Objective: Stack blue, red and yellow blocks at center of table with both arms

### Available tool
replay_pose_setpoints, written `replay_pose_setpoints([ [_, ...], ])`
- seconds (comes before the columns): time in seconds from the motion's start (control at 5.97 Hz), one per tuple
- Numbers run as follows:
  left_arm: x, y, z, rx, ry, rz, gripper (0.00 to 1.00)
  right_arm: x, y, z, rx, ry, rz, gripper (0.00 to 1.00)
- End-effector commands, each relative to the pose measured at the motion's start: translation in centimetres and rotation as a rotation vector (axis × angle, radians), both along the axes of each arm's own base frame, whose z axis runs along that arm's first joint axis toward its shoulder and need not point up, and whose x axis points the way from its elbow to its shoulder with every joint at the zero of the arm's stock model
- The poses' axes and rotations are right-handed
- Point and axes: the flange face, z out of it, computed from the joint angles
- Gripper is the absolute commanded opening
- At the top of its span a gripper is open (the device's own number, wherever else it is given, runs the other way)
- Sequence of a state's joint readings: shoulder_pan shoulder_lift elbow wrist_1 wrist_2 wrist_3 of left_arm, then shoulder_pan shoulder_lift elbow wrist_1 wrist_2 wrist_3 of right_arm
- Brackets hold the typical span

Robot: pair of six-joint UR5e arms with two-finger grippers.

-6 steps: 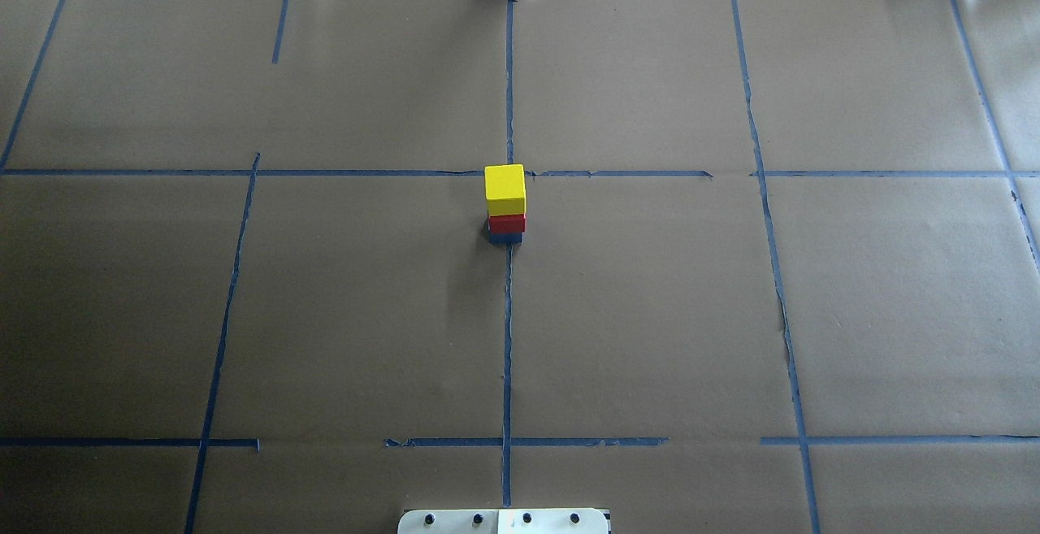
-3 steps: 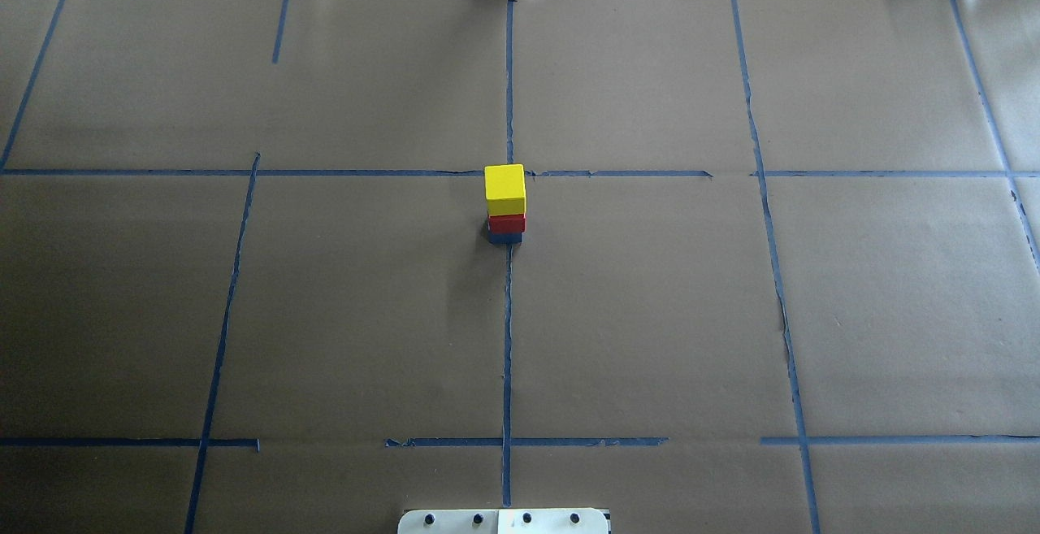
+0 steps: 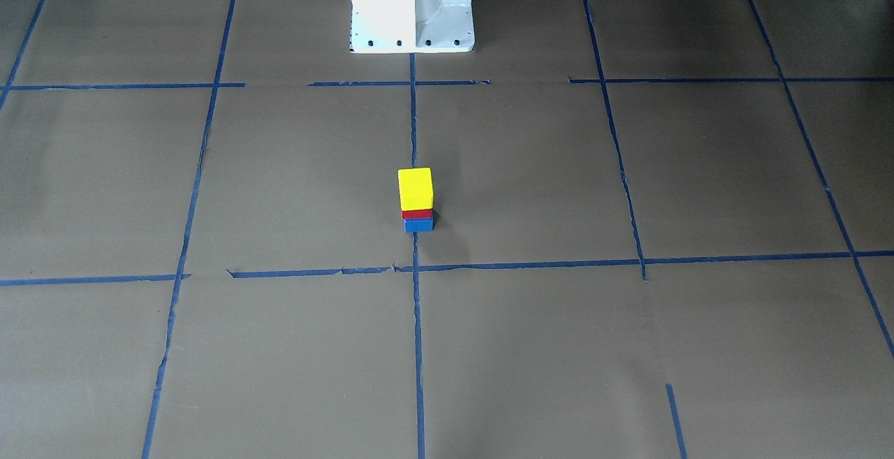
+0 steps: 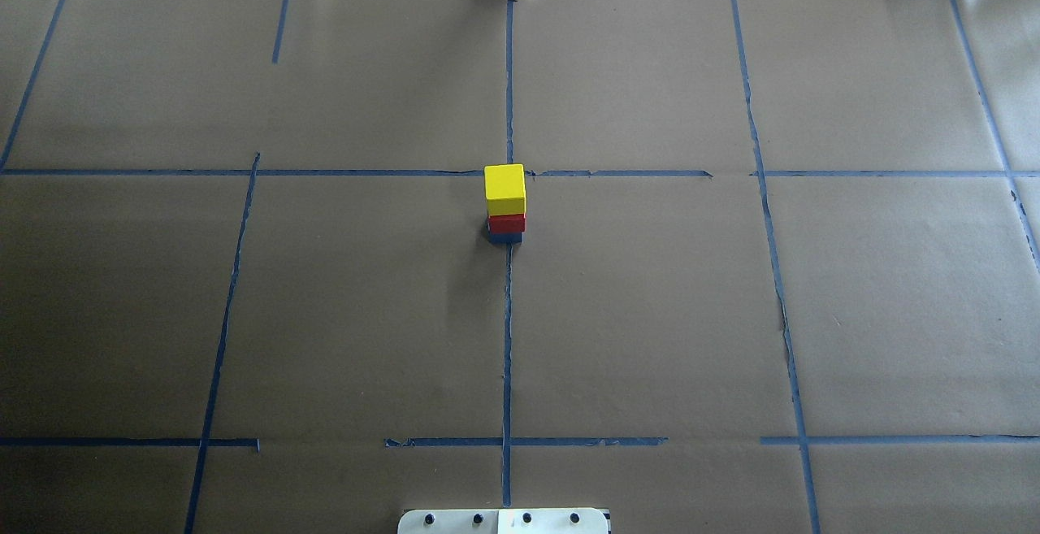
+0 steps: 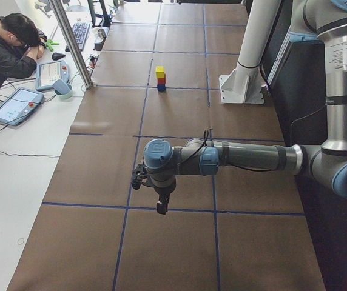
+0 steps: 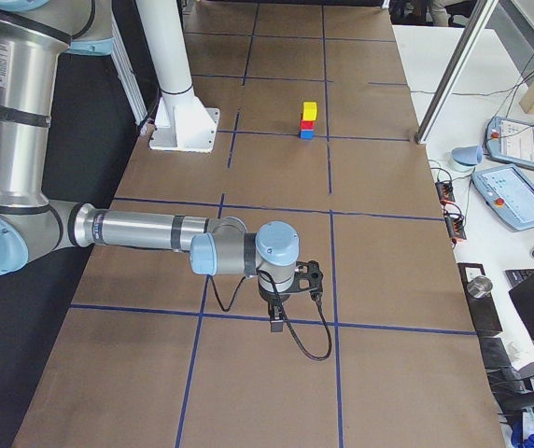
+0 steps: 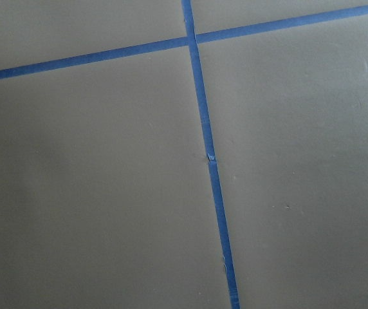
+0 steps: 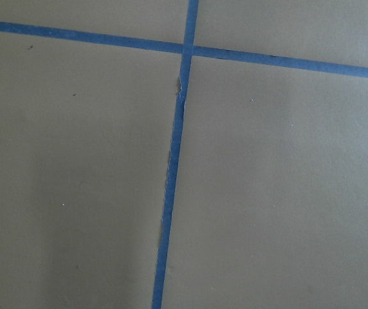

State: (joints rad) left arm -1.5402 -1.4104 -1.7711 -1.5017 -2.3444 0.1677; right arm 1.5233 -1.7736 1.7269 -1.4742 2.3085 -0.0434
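Stack: bright yellow cube-shaped block sits on top of a solid red block, which sits on a solid blue block; all three touch, stand upright, and their sides are nearly in line.
Place: on the middle line of blue tape, just beside the blue tape crossing at the centre of the brown paper-covered table.
Left gripper: points down over the table end on the robot's left, well apart from the stack; only the side view shows it, so I cannot tell if it is wide or narrow.
Right gripper: points down over the opposite table end, also well apart; I cannot tell its opening either.
Wrist views: only paper and tape lines, no block.
Progress: the stacking looks finished, I judge.
Handling: the blocks seem rigid, light and smooth, probably painted wood, not fragile; smooth faces may slide under weak pressure.
Where to hold: on two opposite vertical side faces of the yellow block, coming from above, with the fingers above its lower edge.
Risk: the tower is narrow, so a sideways touch could topple it.
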Motion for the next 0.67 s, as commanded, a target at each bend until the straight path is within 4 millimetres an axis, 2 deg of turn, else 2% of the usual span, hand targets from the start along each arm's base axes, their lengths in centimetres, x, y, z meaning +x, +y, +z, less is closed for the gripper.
replay_pose_setpoints([
  [0.0,0.01,0.1,0.05,-0.002,0.001,0.0,1.0,-0.01,0.07,0.1,-0.002,-0.002,-0.001,1.0],
  [0.5,0.02,0.17,0.63,-0.012,0.002,0.001,1.0,-0.01,0.06,0.02,0.0,-0.002,-0.001,1.0],
])
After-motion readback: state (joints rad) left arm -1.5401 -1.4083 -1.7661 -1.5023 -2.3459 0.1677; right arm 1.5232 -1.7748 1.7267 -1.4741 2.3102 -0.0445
